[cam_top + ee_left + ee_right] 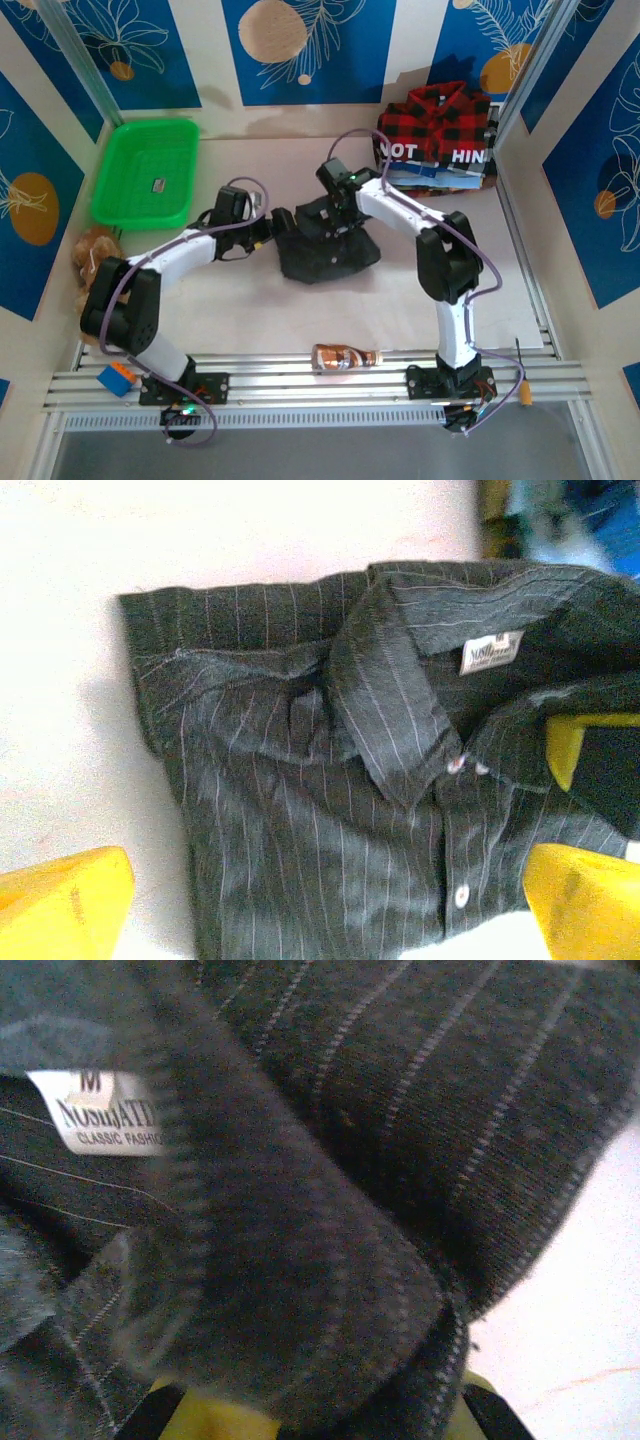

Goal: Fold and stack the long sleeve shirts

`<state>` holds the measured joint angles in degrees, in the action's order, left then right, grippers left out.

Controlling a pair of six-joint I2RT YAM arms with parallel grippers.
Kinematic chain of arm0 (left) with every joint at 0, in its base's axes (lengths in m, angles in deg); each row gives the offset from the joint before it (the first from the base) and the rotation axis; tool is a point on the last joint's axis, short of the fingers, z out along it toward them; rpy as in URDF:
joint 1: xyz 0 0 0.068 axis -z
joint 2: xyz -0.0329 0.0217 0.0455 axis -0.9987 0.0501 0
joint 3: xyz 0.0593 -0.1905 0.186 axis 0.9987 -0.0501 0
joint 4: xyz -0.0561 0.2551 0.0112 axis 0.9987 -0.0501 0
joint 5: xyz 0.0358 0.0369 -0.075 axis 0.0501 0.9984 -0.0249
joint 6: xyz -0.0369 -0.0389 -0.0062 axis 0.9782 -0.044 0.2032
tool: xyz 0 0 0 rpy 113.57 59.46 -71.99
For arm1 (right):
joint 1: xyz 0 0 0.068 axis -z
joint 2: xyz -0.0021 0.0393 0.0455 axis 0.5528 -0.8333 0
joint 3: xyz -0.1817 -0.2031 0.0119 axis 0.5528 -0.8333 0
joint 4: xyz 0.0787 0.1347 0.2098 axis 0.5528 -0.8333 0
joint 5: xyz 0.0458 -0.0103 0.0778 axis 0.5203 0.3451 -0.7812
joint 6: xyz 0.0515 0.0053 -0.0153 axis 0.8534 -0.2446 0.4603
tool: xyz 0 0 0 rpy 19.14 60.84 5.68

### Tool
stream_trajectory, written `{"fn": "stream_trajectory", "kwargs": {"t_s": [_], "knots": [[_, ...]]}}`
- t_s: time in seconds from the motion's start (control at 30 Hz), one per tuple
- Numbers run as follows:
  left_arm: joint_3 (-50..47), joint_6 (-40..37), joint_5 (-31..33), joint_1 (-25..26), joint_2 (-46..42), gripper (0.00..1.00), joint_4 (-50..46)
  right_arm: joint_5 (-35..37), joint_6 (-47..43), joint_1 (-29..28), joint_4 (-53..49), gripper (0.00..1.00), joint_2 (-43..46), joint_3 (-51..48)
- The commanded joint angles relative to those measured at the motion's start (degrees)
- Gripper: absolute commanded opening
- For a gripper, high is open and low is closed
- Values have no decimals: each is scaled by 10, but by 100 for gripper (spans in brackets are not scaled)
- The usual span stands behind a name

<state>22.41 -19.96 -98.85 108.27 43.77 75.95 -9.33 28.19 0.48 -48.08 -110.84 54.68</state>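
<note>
Count, table, quick tally.
Arms [200,245] x2. Grippers x2: left gripper [272,224], right gripper [337,216].
Shirts told apart: charcoal shirt [325,250] x1, plaid shirt [435,115] x1. The plaid tops a pile [440,172] of folded garments. No. of layers under it can't be told; at least 2 more (black w/ white lettering, blue).
Green basket [145,150] x1, w/ 1 small item [158,185] inside.
Bottle [345,357] x1.
Brown lumpy object [95,250] x1.
Charcoal shirt details, left wrist view: neck label [492,652] x1, buttons [462,892] at least 2.
</note>
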Motion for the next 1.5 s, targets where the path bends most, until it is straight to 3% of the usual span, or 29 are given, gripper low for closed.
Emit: {"fn": "stream_trajectory", "kwargs": {"t_s": [0.0,0.3,0.67,1.47], "knots": [[51,-42,14,-6,-35,100,-35,122,-75,13,1,0,56,64],[128,-65,19,-15,-57,100,-62,136,-152,36,10,0,41,229],[118,-77,21,-28,-68,100,-73,132,-207,62,0,0,-29,419],[105,-105,51,-49,-113,100,-132,52,-156,185,-4,0,-30,475]]}}
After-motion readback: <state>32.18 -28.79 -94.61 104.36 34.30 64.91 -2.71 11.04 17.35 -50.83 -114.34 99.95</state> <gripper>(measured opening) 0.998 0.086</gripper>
